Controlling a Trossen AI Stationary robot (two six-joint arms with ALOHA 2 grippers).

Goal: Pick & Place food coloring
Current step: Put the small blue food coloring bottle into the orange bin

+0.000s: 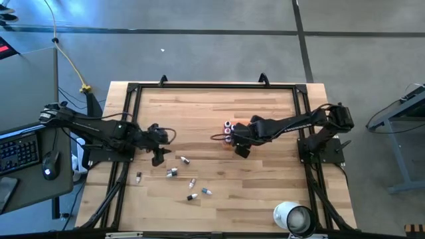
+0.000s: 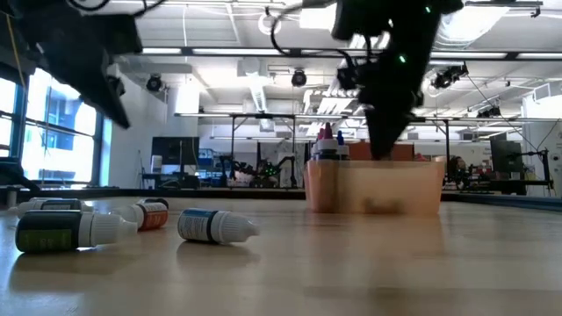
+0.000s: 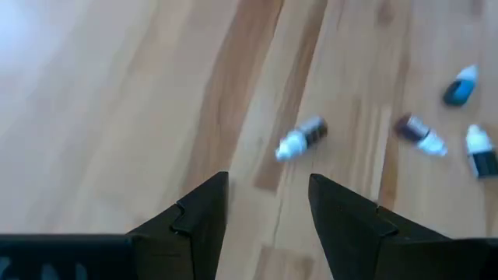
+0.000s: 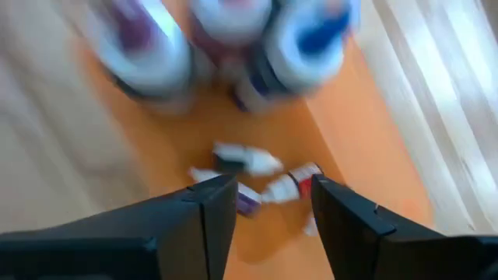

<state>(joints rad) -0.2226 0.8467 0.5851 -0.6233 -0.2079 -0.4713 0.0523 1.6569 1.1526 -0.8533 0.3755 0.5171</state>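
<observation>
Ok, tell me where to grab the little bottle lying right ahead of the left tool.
Grip the bottle across its dark body, not the tapered white cap, which would likely slip. It lies flat on the table, so come straight down from above with the left tool, open and empty, turned so its fingers close across the bottle's width.
</observation>
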